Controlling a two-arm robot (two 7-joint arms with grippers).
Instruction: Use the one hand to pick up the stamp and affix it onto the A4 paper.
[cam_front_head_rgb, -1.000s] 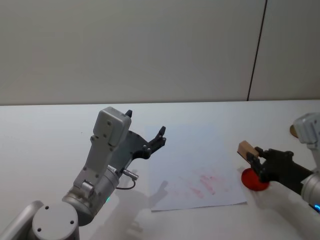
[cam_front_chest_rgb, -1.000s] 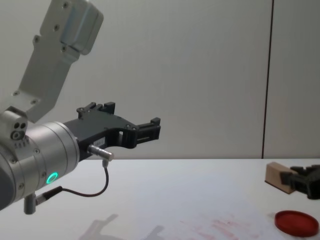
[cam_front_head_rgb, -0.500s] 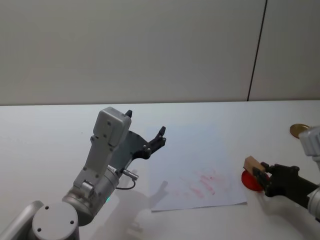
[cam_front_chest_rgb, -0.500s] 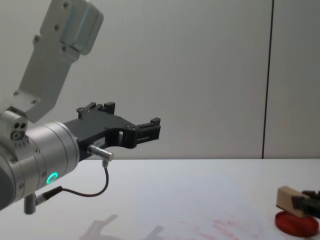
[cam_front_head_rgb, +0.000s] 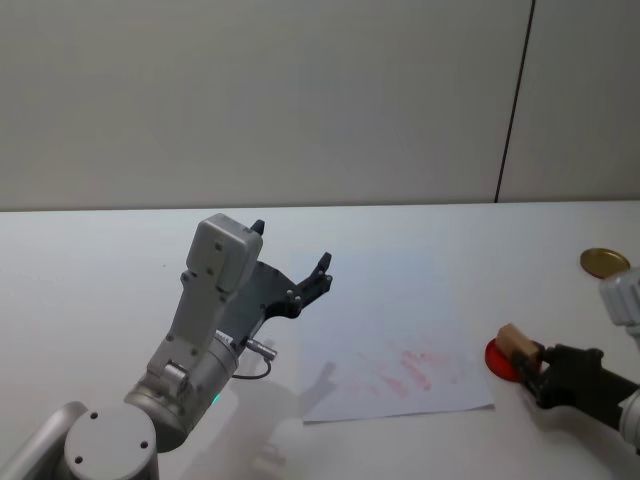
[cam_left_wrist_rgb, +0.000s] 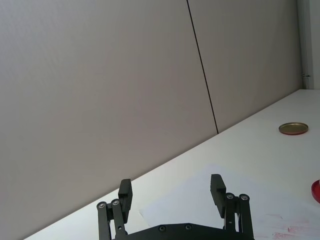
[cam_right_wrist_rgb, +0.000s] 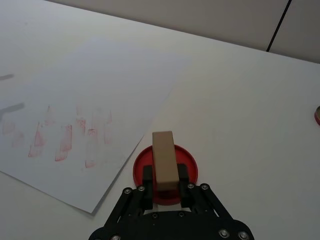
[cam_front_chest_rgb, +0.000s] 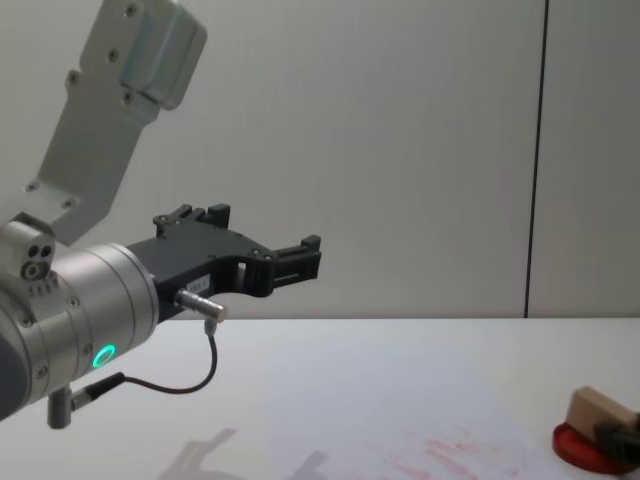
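The stamp (cam_right_wrist_rgb: 164, 158) is gripped between the 2 fingers of the right end effector (cam_right_wrist_rgb: 164, 176), low at the right side of the worktop (cam_front_head_rgb: 90, 260). In the right wrist view the block is seen lying along the end effector's axis, its far end over the red ink pad (cam_right_wrist_rgb: 187, 167), which sits just beside the near right corner of the A4 paper (cam_right_wrist_rgb: 90, 85). From the chest view the stamp appears tilted, its lower end at or very near the pad; whether it is touching cannot be told.

The paper carries several faint red marks (cam_right_wrist_rgb: 62, 137) in its near half. A round gold lid (cam_front_head_rgb: 604, 262) lies farther back on the right.

The left end effector (cam_left_wrist_rgb: 172, 192) is held raised over the left of the worktop, its fingers spread and nothing between them.

The stamp is judged to be light, rigid wood with flat, dry sides, so a firm squeeze across the 2 long faces near mid-length should be tolerated without damage or slip. The inked end is best kept clear of the fingers. The paper is thin and loose, so it may shift or lift with the stamp if the press is dragged sideways.
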